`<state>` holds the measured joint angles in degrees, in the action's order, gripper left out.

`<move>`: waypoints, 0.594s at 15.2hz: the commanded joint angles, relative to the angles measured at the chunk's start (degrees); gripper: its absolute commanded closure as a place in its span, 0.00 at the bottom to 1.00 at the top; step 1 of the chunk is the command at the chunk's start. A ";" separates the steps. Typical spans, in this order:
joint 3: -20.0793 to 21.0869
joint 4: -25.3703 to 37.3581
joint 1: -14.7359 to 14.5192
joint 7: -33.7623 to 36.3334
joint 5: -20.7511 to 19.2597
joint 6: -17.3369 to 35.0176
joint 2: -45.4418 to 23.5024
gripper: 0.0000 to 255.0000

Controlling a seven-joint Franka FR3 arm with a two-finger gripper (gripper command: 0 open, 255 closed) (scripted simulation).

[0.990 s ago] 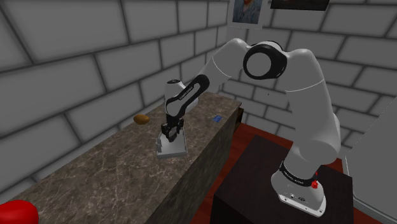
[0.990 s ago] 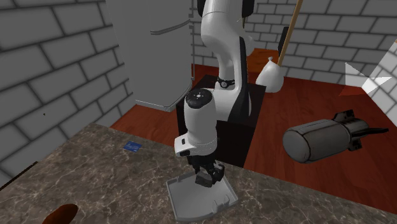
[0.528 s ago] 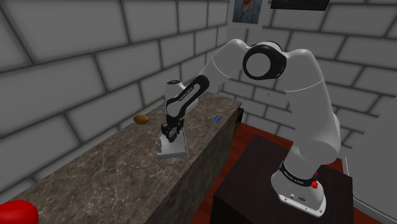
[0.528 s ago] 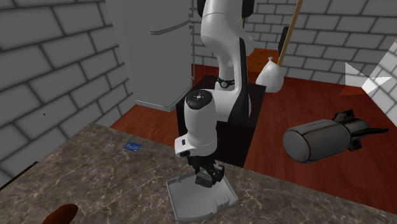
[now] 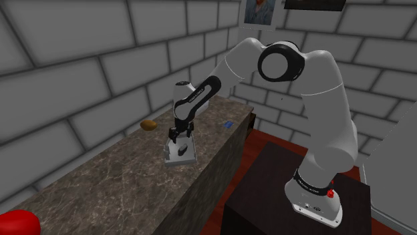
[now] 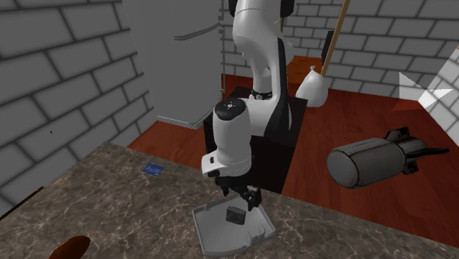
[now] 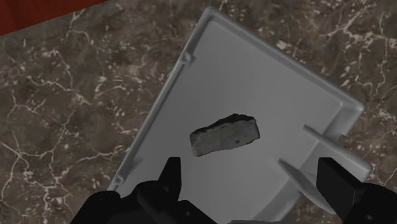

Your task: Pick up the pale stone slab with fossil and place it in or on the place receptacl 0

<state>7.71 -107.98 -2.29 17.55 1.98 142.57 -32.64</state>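
Shoulder view is showing the marbled counter [image 5: 113, 180] running from seven o'clock toward one o'clock, with the white arm [image 5: 314, 100] reaching over it toward nine o'clock. A grey tray [image 7: 254, 83] is lying flat on the counter. The gripper [image 7: 251, 172] is hovering over it, fingers spread wide, touching nothing. The grey stone slab [image 7: 226, 135] is resting on the tray floor, at the gripper's six o'clock in the second exterior view.
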 commanded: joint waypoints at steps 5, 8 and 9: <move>0.22 -0.14 0.61 -0.36 0.37 -3.60 3.73 0.00; 0.22 -0.13 0.61 -0.36 0.37 -3.60 3.73 0.00; 0.22 -0.13 0.61 -0.36 0.37 -3.60 3.73 0.00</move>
<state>7.93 -108.10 -1.69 17.19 2.35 138.98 -28.93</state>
